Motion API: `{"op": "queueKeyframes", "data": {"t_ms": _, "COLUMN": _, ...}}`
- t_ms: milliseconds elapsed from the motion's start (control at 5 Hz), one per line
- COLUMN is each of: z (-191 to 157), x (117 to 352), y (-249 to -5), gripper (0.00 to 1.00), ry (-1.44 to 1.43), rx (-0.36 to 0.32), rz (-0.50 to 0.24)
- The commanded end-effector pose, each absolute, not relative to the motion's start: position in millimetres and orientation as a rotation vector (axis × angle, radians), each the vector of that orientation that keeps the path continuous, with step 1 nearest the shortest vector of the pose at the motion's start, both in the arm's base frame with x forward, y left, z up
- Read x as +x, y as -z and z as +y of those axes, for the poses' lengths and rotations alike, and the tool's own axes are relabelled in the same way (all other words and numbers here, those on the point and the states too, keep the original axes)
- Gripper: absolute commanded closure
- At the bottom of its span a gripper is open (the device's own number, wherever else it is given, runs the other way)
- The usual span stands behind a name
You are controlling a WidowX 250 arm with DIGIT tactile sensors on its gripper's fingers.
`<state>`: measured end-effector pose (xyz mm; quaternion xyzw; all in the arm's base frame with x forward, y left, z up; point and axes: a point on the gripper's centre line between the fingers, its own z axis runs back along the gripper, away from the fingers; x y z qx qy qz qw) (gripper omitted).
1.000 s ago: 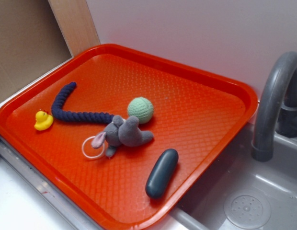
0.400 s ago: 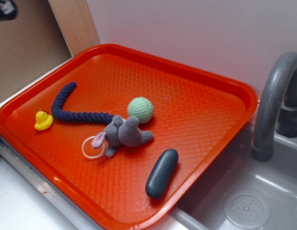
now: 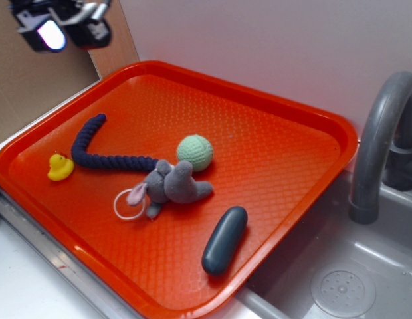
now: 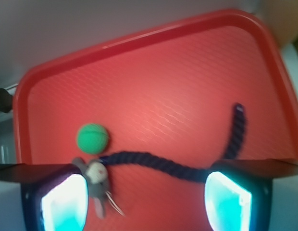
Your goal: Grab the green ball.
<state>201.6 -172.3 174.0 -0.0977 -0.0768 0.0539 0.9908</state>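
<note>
Green ball [image 3: 195, 152] on an orange tray [image 3: 279, 143], untouched.
Fingers [image 4: 63, 202] spread wide (empty), high above the far corner; grey mouse [image 3: 171, 186] touches the ball.

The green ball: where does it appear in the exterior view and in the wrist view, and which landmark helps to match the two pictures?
Exterior view: the green ball lies near the middle of the orange tray, just above the grey plush mouse.
Wrist view: the green ball is left of centre, low in the picture, above the mouse.
Shared landmark: the dark blue rope, whose end reaches the mouse in both views.
</note>
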Motion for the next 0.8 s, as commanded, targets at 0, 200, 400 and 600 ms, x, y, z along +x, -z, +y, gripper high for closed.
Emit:
{"op": "queueKeyframes", "data": {"t_ms": 0, "z": -224, "x": 238, "y": -140, "gripper": 0.00, "ry": 0.006, "rx": -0.208, "rz": -0.128}}
{"op": "queueKeyframes", "data": {"t_ms": 200, "z": -237, "x": 242, "y": -112, "gripper": 0.00, "ry": 0.075, "rx": -0.226, "rz": -0.073}}
{"op": "queueKeyframes", "data": {"t_ms": 400, "z": -244, "x": 236, "y": -90, "gripper": 0.00, "ry": 0.108, "rx": -0.217, "rz": -0.051}}
{"op": "queueKeyframes", "data": {"t_ms": 600, "z": -257, "x": 225, "y": -71, "gripper": 0.00, "ry": 0.165, "rx": -0.194, "rz": -0.026}}
